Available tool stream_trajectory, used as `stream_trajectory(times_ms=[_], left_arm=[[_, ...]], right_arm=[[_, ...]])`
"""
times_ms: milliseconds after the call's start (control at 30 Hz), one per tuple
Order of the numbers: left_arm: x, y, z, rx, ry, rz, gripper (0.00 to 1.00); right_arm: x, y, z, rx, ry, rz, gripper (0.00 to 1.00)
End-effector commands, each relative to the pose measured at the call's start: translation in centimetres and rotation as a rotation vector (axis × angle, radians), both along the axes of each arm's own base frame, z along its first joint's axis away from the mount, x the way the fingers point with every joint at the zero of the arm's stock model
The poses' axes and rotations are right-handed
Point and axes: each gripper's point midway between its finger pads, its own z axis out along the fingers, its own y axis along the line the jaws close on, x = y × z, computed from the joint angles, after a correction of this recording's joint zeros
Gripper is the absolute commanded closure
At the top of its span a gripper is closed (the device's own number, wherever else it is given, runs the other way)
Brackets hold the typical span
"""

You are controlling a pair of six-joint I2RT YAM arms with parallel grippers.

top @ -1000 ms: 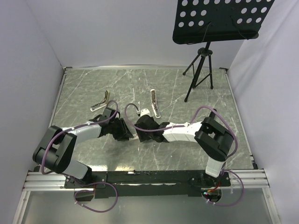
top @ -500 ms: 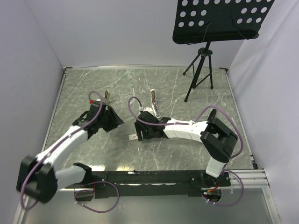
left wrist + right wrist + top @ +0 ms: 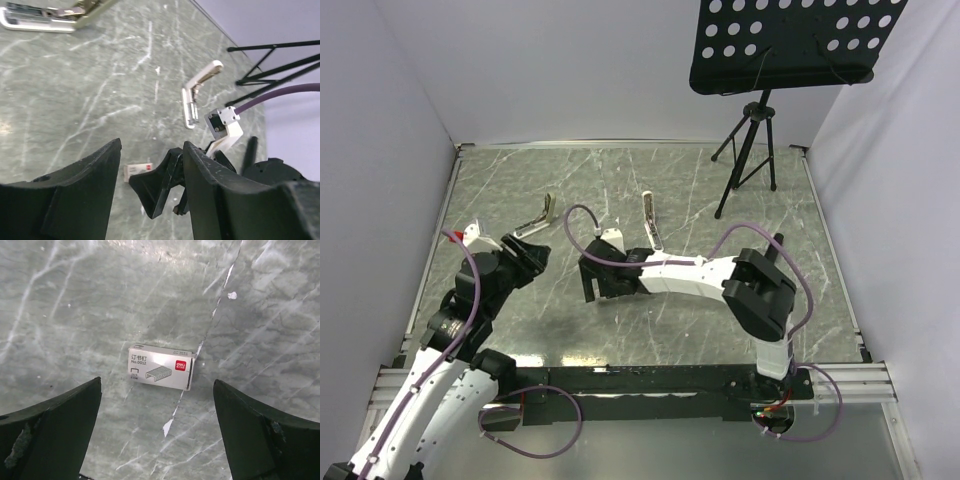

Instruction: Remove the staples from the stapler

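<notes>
Although charged with emptying the stapler point(image 3: 651, 222), finds the right gripper point(image 3: 156, 405) hanging at a slant over a staple box point(image 3: 160, 367) instead, fingers spread wide and gripping nothing. Risks a wrong grab if closed here: box taken, stapler untouched. Risks a knock as well, with the stapler lying just beyond that wrist and a purple cable point(image 3: 280, 95) looping close by; a careless swing across could skid it over the table point(image 3: 700, 335) or shake loose whatever sits inside. Could also lose a thin bar like this from a shallow pinch on smooth stone. Shows the left gripper point(image 3: 152, 145) parted and empty too, raised at the left, close to a second stapler point(image 3: 534, 222); could lead to the wrong one being picked. Places the stapler mid-table, between the second stapler and the tripod point(image 3: 745, 160), apart from both. Looks slim and white, hinged open into an L from the left wrist view, one arm lifted off the base, a pale inner channel exposed. Cannot tell whether staples remain in that channel; too small to read.
</notes>
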Motion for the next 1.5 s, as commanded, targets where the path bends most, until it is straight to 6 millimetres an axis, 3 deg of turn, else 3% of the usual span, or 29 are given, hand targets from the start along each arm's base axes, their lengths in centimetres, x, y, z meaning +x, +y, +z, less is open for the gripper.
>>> stream_trajectory(times_ms=[0,300,500,733,1133,1333,1433,1467], left_arm=[[-0.1,1.4,-0.6,0.07,0.004,0.046,0.41],[0.0,1.2,-1.3,0.066,0.035,0.044,0.4],[-0.1,1.4,-1.3,0.066,0.036,0.059,0.41],[-0.1,1.3,-1.4,0.067,0.042,0.05,0.41],[0.0,1.2,-1.5,0.067,0.047,0.047,0.41],[-0.1,1.2,-1.3,0.061,0.039,0.045,0.41],[-0.1,1.1,-0.9,0.066,0.039,0.036,0.41],[-0.1,1.0,-0.8,0.074,0.038,0.03,0.41]], right_arm=[[0.7,-0.2,0.5,-0.065,-0.041,-0.057,0.0],[0.5,0.7,-2.5,-0.156,-0.011,-0.061,0.01],[0.4,1.1,-3.3,-0.182,-0.005,-0.053,0.06],[0.3,1.5,-2.7,-0.183,-0.021,-0.045,0.26],[0.4,1.6,-2.4,-0.172,-0.03,-0.047,0.41],[0.5,1.5,-1.6,-0.177,-0.034,-0.045,0.29],[0.7,1.4,0.8,-0.157,-0.064,-0.027,0.2],[0.9,1.4,2.6,-0.134,-0.089,-0.018,0.17]])
